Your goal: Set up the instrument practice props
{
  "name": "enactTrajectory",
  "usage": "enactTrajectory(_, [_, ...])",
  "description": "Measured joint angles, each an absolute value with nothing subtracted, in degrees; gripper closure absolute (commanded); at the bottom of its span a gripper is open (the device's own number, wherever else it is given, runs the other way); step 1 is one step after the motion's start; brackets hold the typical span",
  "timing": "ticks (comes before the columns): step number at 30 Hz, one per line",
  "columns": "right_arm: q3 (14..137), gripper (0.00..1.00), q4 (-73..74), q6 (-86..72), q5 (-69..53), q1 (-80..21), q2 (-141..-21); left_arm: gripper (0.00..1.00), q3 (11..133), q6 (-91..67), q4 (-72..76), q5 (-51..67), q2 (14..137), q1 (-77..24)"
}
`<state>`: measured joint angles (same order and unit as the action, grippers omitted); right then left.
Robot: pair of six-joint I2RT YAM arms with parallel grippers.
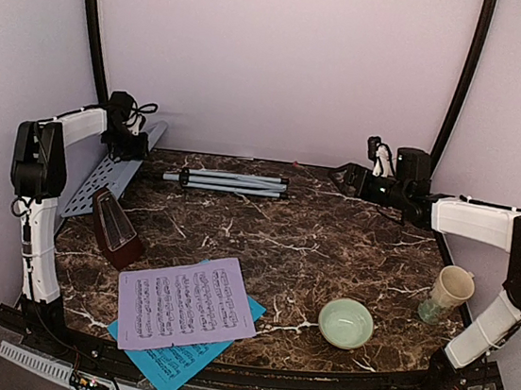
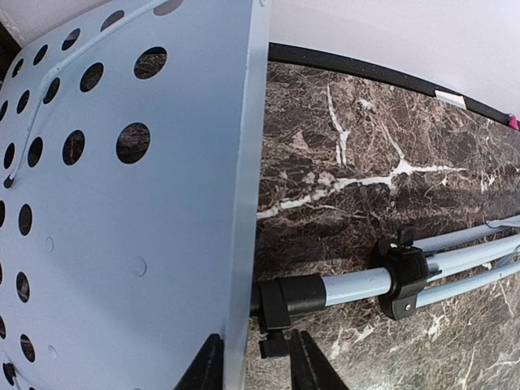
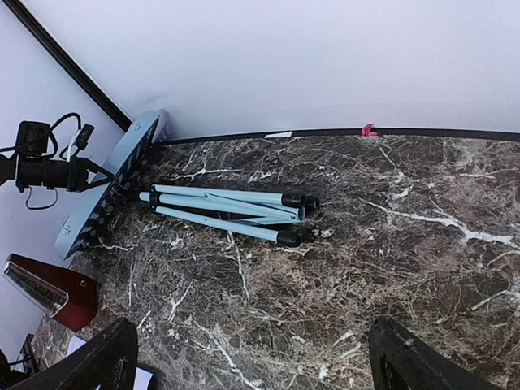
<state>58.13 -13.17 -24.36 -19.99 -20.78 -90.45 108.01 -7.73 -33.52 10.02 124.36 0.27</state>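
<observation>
The music stand lies folded on its side at the back of the table. Its silver legs [image 1: 229, 183] point right and its pale blue perforated desk [image 1: 111, 172] leans at the back left. My left gripper [image 1: 131, 146] is at the desk's right edge. In the left wrist view the left gripper [image 2: 258, 366] straddles the desk [image 2: 122, 203] edge and the black clamp knob [image 2: 275, 345], with a small gap still on the right side. My right gripper [image 3: 252, 366] hovers wide open and empty at the back right. The reddish-brown metronome [image 1: 116, 228] stands at the left. A lavender page [image 1: 185, 302] lies over a cyan page [image 1: 174, 360] at the front.
A pale green bowl [image 1: 346, 322] sits at the front right, and a cream mug [image 1: 448, 292] stands near the right edge. White walls close in the table on three sides. The left arm's camera cable hangs by the desk.
</observation>
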Motion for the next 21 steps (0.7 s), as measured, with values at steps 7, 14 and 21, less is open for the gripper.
enactTrajectory(7, [57.7, 0.00, -14.6, -25.5, -20.4, -20.8, -91.5, 0.87, 109.1, -7.5, -34.4, 9.6, 125.2, 0.7])
enactTrajectory(14, [57.7, 0.00, -14.6, -25.9, -20.8, -20.8, -92.7, 1.00, 112.1, -5.8, -36.7, 10.5, 126.6, 0.8])
enactTrajectory(21, [57.7, 0.00, -14.7, -25.8, -20.7, -20.8, -92.7, 1.00, 120.0, -5.5, -43.6, 10.7, 129.4, 0.8])
